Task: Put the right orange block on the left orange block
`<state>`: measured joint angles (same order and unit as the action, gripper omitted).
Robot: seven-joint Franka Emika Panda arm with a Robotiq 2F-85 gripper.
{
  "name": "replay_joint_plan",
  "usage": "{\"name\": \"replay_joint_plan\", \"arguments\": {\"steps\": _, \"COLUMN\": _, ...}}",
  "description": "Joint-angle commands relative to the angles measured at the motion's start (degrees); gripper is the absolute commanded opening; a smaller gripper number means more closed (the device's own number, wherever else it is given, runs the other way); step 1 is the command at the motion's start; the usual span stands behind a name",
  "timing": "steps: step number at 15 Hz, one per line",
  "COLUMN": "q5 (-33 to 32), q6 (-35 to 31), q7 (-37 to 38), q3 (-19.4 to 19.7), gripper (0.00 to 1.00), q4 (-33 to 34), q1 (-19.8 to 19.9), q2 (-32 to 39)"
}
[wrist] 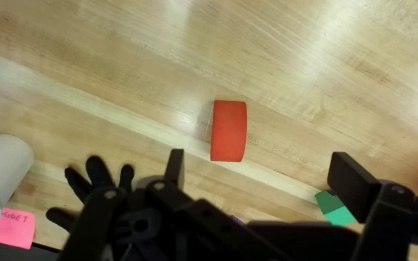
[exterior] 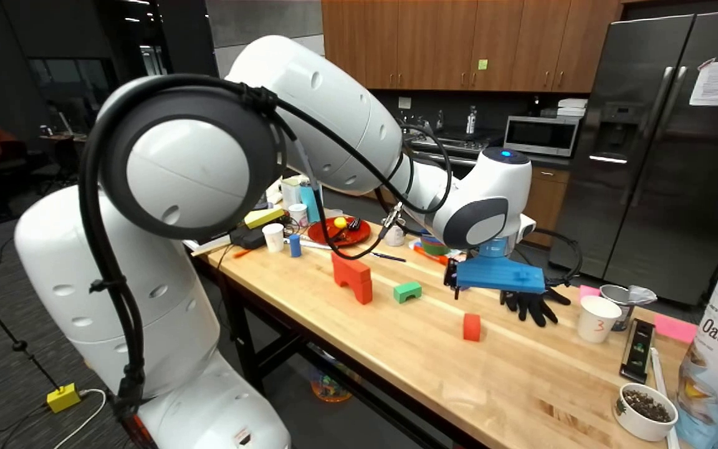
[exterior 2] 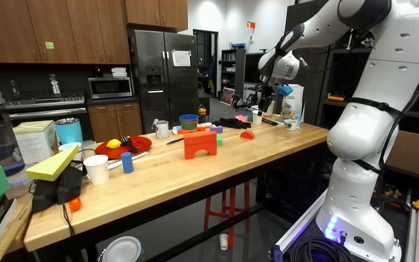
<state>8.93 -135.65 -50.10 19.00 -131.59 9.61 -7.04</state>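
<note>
Orange-red half-round block (exterior: pixel 472 327), one, small. Lies curve upward on the wooden tabletop (exterior: pixel 396 337), right of the next entry and well apart from it.

Orange-red arch block (exterior 2: pixel 200 145), one, larger. Stands upright to the left, its opening downward.

Robotiq gripper (wrist: pixel 258 159), one, black. Hangs above the tabletop with its fingers (wrist: pixel 175 166) spread wide apart; the half-round block rests on the surface below, clear of both. Carried by a white Panda arm (exterior: pixel 328 112), reaching across from the near side.

Green block (exterior: pixel 407 291), one, small. Between the half-round block and the arch block; partly hidden behind the latter in an exterior view.

Black glove (exterior: pixel 530 305), one. Laid on the far side, beyond the half-round block.

Paper cup marked 3 (exterior: pixel 597 321), one. Upright, toward the right, pink notes (exterior: pixel 674 327) near it.

Oats bag (exterior: pixel 714 349), one. At the right end, with a small white bowl (exterior: pixel 639 429) of dark loose matter (exterior: pixel 646 405) I cannot identify just beside it.

Red plate (exterior 2: pixel 144 144), one. Toward the left, bearing a yellow item (exterior 2: pixel 114 143) and black utensils (exterior 2: pixel 131 146).

Blue cylinder (exterior 2: pixel 127 162), one. Upright, nearer than the plate.

Nested bowls (exterior 2: pixel 188 122), one stack. Far edge, right of the plate.

Stainless-steel refrigerator (exterior: pixel 652 162), one. Far behind the tabletop, with a microwave (exterior: pixel 540 135) to its left.
</note>
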Motion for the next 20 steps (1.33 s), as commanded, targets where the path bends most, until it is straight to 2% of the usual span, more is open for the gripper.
{"name": "replay_joint_plan", "arguments": {"steps": 1, "q5": 0.96, "q6": -1.61, "q7": -2.51, "q3": -0.51, "gripper": 1.0, "q4": 0.77, "q1": 0.82, "q2": 1.18}}
{"name": "replay_joint_plan", "arguments": {"steps": 8, "q5": 1.7, "q6": -6.31, "q7": -6.82, "q3": -1.5, "gripper": 1.0, "q4": 1.36, "q1": 0.61, "q2": 3.31}}
{"name": "replay_joint_plan", "arguments": {"steps": 9, "q5": 0.28, "q6": -5.3, "q7": -4.24, "q3": -1.85, "gripper": 1.0, "q4": 0.51, "q1": 0.98, "q2": 2.33}}
{"name": "replay_joint_plan", "arguments": {"steps": 12, "q5": 0.26, "q6": -5.85, "q7": -4.83, "q3": -2.12, "gripper": 1.0, "q4": 0.58, "q1": 1.01, "q2": 2.87}}
{"name": "replay_joint_plan", "arguments": {"steps": 17, "q5": 5.82, "q6": -2.52, "q7": -4.09, "q3": -2.91, "gripper": 1.0, "q4": 1.87, "q1": 0.8, "q2": 5.9}}
{"name": "replay_joint_plan", "arguments": {"steps": 20, "q5": 4.8, "q6": -2.36, "q7": -1.48, "q3": -3.51, "gripper": 1.0, "q4": 1.77, "q1": 1.43, "q2": 6.47}}
